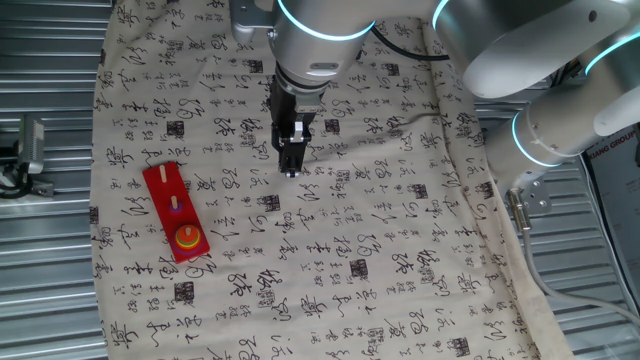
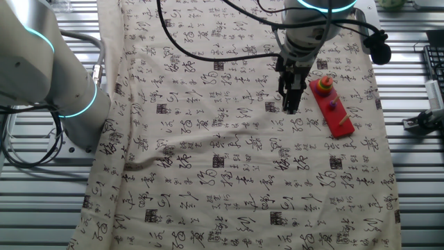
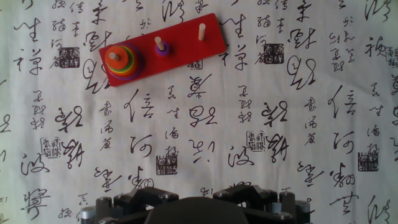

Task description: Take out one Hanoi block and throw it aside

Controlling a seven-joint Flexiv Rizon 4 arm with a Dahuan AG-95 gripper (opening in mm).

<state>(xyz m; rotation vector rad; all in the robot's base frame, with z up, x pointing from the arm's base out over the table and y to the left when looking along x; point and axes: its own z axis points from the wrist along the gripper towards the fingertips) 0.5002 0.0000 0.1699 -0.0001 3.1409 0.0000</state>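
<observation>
A table draped in a cream cloth (image 1: 350, 250) printed with black calligraphy characters. On the cloth lies a long red peg board (image 3: 163, 48) with three upright wooden pegs. The peg at one end of the board carries a small stack of coloured discs; the Hanoi block (image 3: 120, 61) is the orange-red disc in that stack, with a green disc (image 3: 124, 63) showing as a rim just under it. The middle peg holds a small purple ring (image 3: 161, 48), and the peg at the other end of the board is bare. The robot arm's gripper (image 1: 292, 165) hangs above the cloth, well apart from the board and off to its side, fingers pointing straight down. Its jaws are wide apart with nothing between them, though the exact gap cannot be told. Ribbed metal surface (image 1: 45, 260) surrounds the cloth
</observation>
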